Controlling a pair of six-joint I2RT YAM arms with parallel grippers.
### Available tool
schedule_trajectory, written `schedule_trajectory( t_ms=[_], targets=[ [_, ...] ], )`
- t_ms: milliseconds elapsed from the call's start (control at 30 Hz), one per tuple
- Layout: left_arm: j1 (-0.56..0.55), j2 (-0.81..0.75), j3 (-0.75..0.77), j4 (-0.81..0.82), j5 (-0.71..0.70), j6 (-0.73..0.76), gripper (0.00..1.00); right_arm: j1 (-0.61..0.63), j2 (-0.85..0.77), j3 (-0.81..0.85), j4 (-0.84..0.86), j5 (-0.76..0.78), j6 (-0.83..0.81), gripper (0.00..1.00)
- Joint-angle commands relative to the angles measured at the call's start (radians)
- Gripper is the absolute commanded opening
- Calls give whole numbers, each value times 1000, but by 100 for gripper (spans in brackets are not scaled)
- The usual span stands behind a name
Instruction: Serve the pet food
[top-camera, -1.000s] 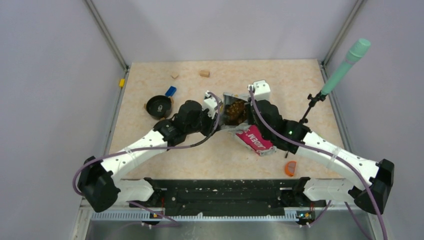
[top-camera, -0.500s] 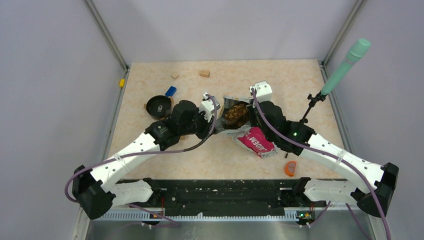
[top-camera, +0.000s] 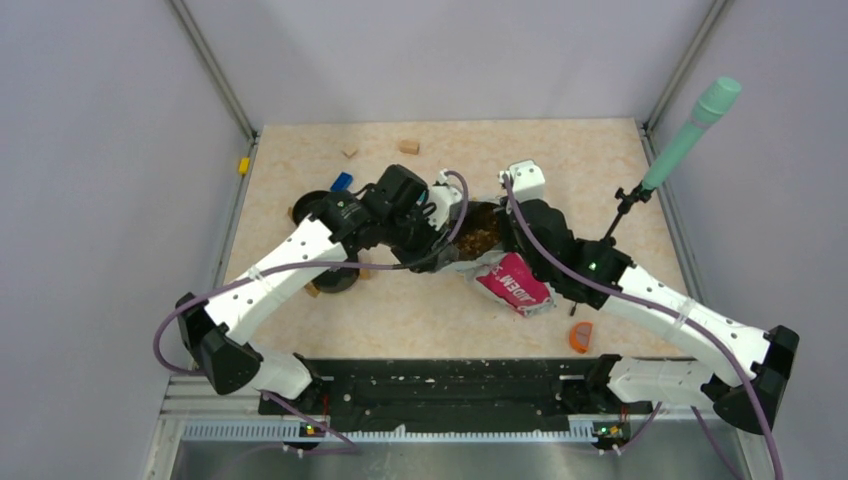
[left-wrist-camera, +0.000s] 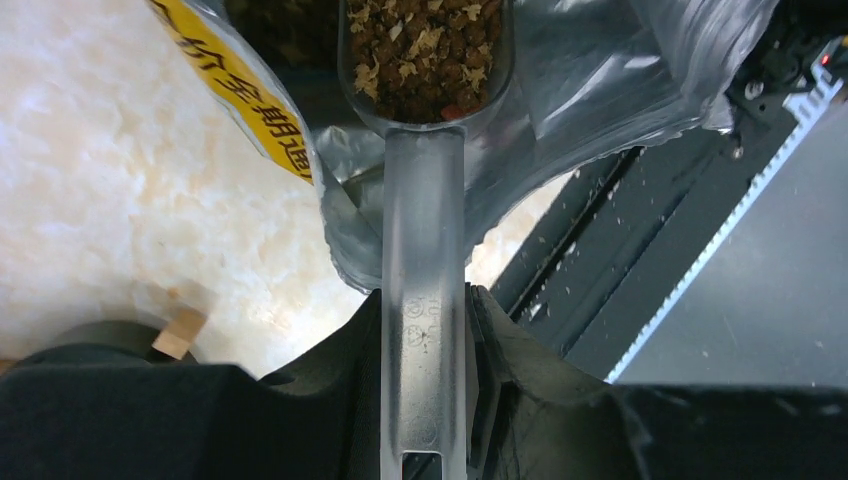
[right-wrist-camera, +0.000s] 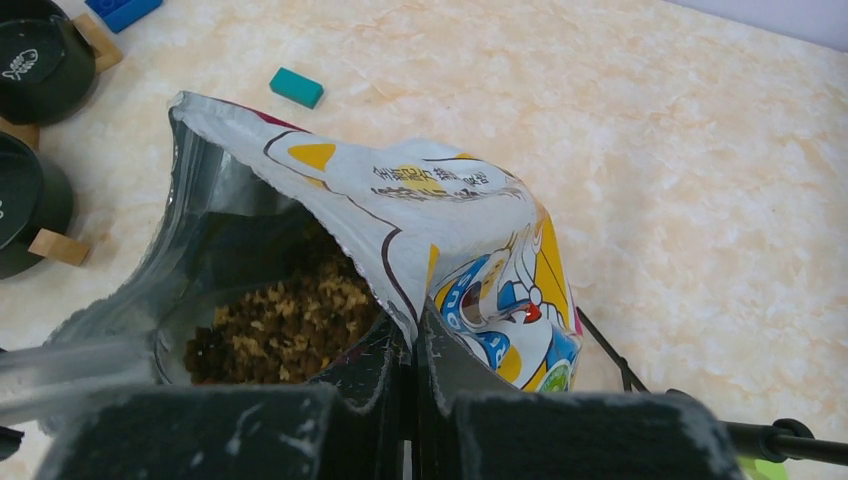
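Observation:
The cartoon-cat pet food bag (top-camera: 512, 282) lies mid-table with its mouth held open. My right gripper (top-camera: 508, 215) is shut on the bag's upper rim (right-wrist-camera: 412, 335). My left gripper (top-camera: 441, 205) is shut on the handle of a clear plastic scoop (left-wrist-camera: 423, 300). The scoop's bowl is full of brown kibble (left-wrist-camera: 425, 60) and sits in the bag's mouth, over its silver lining (left-wrist-camera: 600, 80). The kibble shows in the right wrist view (right-wrist-camera: 290, 325) and from above (top-camera: 480, 228). Two black bowls (right-wrist-camera: 30, 60) (right-wrist-camera: 20, 215) stand left of the bag.
The left arm partly covers one black bowl (top-camera: 316, 207); the other (top-camera: 335, 281) is nearer the front. A blue block (top-camera: 341, 182), tan wooden blocks (top-camera: 408, 146), a teal block (right-wrist-camera: 296, 87), an orange piece (top-camera: 580, 336) and a green microphone on a stand (top-camera: 690, 130) are around.
My left arm has swung its elbow toward the back and now covers the far bowl. Its gripper has risen a little, with the scoop still in the bag's mouth. The right gripper keeps its hold.

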Motion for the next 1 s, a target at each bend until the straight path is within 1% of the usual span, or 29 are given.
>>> schedule_trajectory(
  t_ms=[0, 133, 200, 267, 367, 500, 700, 867, 900, 967],
  targets=[
    [-26, 28, 51, -178, -5, 19, 0, 3, -11, 79, 36, 28, -24, 0],
    [-31, -7, 64, -168, -84, 21, 0, 4, -5, 86, 40, 28, -25, 0],
    [-32, -59, 54, -106, -141, 29, 0, 4, -2, 88, 40, 29, -25, 0],
    [-32, -136, -5, -6, -159, 39, 0, 3, -2, 89, 44, 30, -25, 0],
    [-33, -265, -131, 126, -149, 57, 0, 4, -1, 89, 44, 32, -25, 0],
    [-33, -325, -201, 175, -141, 53, 0, 3, 0, 90, 45, 34, -27, 0],
    [-32, -316, -226, 168, -100, 33, 0, 4, 3, 93, 48, 24, -34, 0],
    [-42, -235, -222, 161, -40, -3, 0, 4, -2, 91, 46, 25, -34, 0],
    [-50, -216, -214, 163, -37, -30, 0, 3, -4, 93, 46, 24, -35, 0],
    [-70, -176, -174, 145, -66, -27, 0, 4, -9, 93, 45, 28, -35, 0]
  ],
)
